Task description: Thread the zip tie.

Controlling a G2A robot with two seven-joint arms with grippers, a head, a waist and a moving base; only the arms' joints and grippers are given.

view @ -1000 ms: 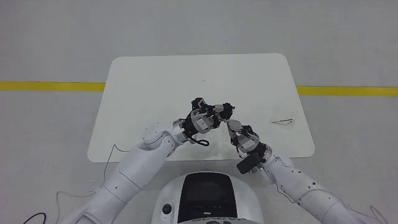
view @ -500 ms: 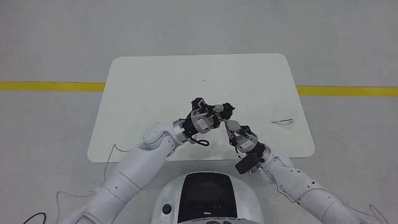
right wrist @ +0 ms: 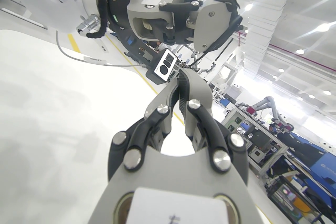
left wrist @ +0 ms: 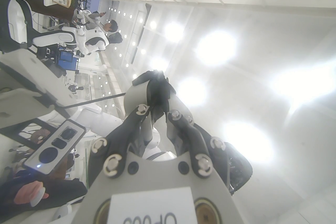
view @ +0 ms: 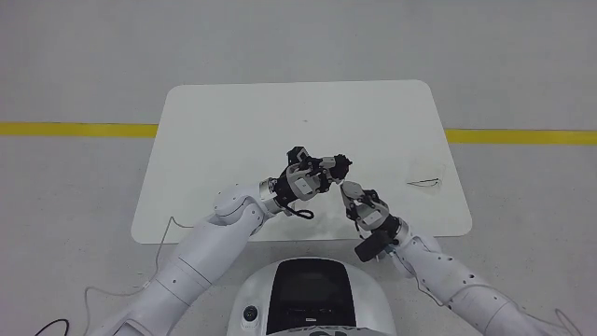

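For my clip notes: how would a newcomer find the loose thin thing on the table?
Start at the white table. Near its right edge, past the right gripper, sits a thin dark strip. Unlike the bulky gripper, it is hair-thin and lies loose.

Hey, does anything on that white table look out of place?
Only a thin dark strip lying alone near the right edge of the white table; it looks like a stray tie. Nothing else stands out.
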